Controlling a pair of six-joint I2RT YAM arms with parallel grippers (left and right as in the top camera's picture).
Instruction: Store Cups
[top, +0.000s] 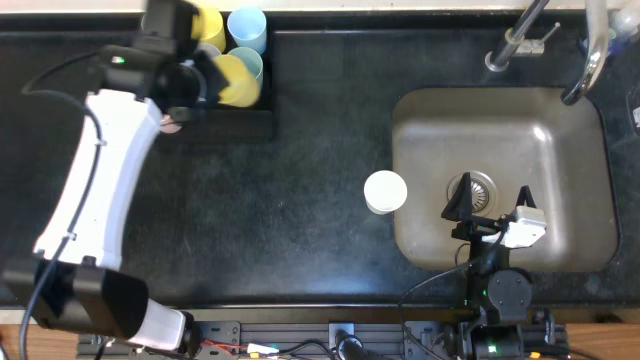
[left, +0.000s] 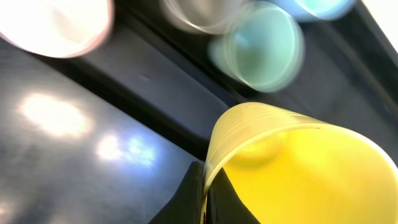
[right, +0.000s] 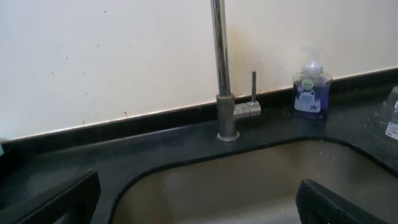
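Note:
My left gripper (top: 205, 80) is at the back left of the worktop, shut on the rim of a yellow cup (top: 236, 80) held tilted over the black tray (top: 252, 126). In the left wrist view two fingers pinch the yellow cup (left: 298, 180) at its wall. In the tray stand another yellow cup (top: 208, 25), a blue cup (top: 246, 27) and a teal cup (top: 250, 60). A white cup (top: 385, 191) stands alone on the worktop beside the sink. My right gripper (top: 490, 203) hangs open over the sink with nothing in it.
The steel sink (top: 560, 120) takes up the right side, with a tap (right: 222, 74) behind it and a soap bottle (right: 310, 90) by the wall. A pale pink cup (left: 56, 25) shows near the tray's edge. Dark worktop (top: 320, 150) lies between tray and sink.

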